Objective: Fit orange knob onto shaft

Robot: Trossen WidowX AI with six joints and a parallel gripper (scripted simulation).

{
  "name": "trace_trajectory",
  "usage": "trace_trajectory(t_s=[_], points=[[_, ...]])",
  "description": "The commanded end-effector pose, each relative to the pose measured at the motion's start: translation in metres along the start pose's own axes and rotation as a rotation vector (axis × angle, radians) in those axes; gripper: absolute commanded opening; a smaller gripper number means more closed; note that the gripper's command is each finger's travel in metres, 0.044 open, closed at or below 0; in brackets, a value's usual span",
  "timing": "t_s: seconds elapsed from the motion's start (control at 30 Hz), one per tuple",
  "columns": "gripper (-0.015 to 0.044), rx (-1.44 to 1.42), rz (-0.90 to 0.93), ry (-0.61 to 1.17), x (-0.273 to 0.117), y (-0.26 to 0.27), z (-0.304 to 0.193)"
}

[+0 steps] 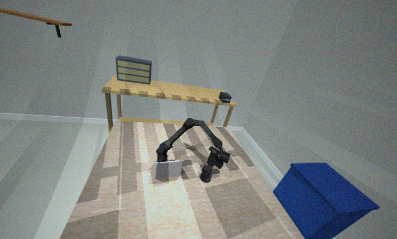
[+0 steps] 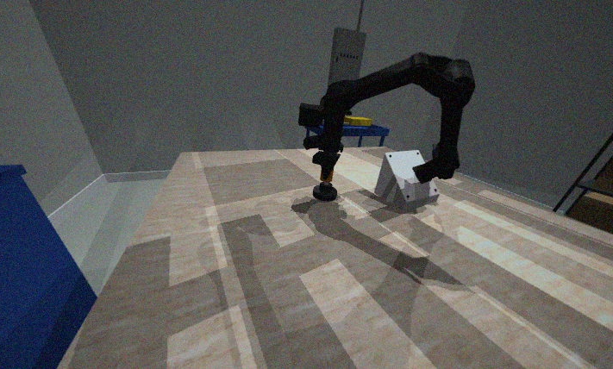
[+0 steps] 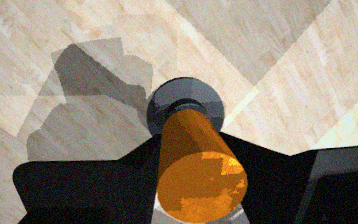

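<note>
My gripper [image 3: 188, 138] is shut on the orange knob [image 3: 197, 162], which stands upright between the dark fingers. The knob's lower end sits right over the dark round pedestal [image 3: 185, 105] and covers the silver shaft, so I cannot see the shaft or the knob's hole. In the exterior view the knob [image 2: 328, 178] shows as a short orange piece under the gripper [image 2: 325, 161], just above the pedestal [image 2: 325, 191]; I cannot tell whether it touches the base. In the top view the gripper [image 1: 214, 161] hangs over the pedestal [image 1: 206, 175].
The arm's white base block [image 2: 405, 178] stands to the right of the pedestal. A blue bin [image 1: 323, 198] sits off the table's edge. A wooden bench with a small drawer cabinet [image 1: 133, 69] stands behind the table.
</note>
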State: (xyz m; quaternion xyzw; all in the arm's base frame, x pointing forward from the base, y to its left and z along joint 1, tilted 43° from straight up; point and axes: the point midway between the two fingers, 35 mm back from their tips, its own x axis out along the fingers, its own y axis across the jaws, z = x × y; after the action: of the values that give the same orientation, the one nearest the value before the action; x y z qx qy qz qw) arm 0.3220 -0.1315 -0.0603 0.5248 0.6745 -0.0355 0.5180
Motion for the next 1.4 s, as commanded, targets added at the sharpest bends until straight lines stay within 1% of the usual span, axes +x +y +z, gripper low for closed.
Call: trace_trajectory(t_s=[0.0,0.73,0.93,1.03,1.17,1.37], points=[[0.0000,-0.006,0.004,-0.001,0.0003,-0.0005,0.0004],[0.0000,-0.006,0.004,-0.001,0.0021,-0.0029,-0.0021],[0.0000,-0.006,0.004,-0.001,-0.0029,-0.0009,-0.0002],[0.0000,-0.060,0.004,-0.001,-0.0031,-0.0007,0.0000],[0.0000,-0.205,0.004,-0.002,-0.0025,-0.0011,0.0006],[0.0000,-0.216,0.004,-0.002,-0.0002,-0.0022,-0.0003]])
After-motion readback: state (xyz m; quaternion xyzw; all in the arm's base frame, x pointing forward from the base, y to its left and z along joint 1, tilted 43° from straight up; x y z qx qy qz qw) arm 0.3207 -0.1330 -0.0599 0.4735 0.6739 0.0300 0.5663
